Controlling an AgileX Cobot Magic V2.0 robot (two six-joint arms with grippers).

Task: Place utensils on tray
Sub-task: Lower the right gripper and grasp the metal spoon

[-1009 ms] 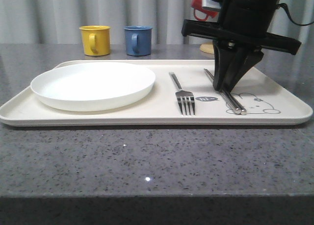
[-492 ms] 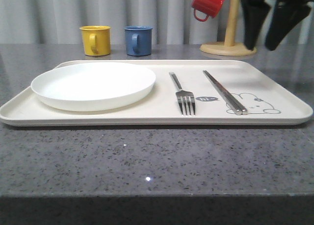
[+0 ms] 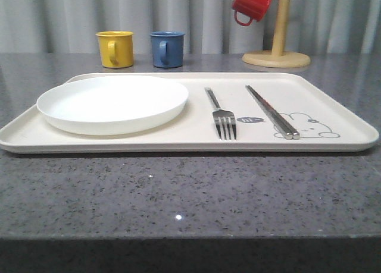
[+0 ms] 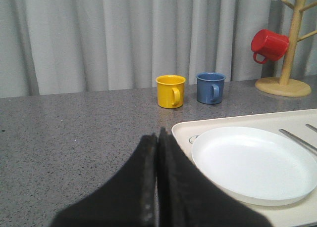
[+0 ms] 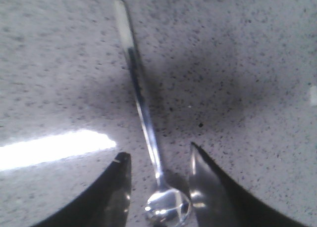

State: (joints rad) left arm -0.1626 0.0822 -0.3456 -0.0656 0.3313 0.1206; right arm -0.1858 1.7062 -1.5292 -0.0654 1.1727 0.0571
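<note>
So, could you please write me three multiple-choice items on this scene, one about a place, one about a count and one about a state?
1. Where does the spoon lie?
A. on the white plate
B. on the grey speckled counter
C. inside the blue mug

2. How many mugs show in the front view?
A. one
B. two
C. three

3. How do the left gripper's jaws stand?
A. pressed together, holding nothing
B. wide apart
C. clamped on the fork

Answers:
1. B, the right wrist view shows the spoon flat on the counter between the open fingers of the right gripper.
2. C, a yellow mug, a blue mug and a red mug hung on the wooden stand.
3. A, the fingers meet with nothing between them.
</note>
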